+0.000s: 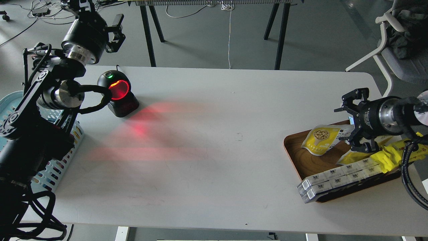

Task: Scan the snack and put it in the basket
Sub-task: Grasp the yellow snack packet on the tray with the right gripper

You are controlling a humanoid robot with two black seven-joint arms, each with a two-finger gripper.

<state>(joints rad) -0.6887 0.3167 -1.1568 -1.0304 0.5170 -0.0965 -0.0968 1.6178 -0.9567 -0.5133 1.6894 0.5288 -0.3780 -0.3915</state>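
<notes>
the white table (214, 150) fills most of the view, with a wide bare stretch across its middle and near side, washed by a red glow spreading right and near from the scanner. at the far left, past the table's left edge and partly hidden behind the left arm, stands the light blue basket (63, 167), its slotted side just beside the table edge. at the right end a brown wooden tray (296, 157) sits close to the near right corner, its near end reaching toward the table's near edge. a row of white boxed packs (337, 179) lies along the tray's near rim, overhanging it at the left. bright yellow wrappers (391, 155) lie behind them on the tray's right part. the snack (322, 139), yellow and white front up, is tilted above the tray's far left part, its right edge between the fingers of the right gripper (351, 129), which is not yet closed on it. the black scanner (118, 93) stands on the far left of the table. the left gripper (113, 31) hangs raised beyond the table's far edge, fingers apart, grasping nothing.
</notes>
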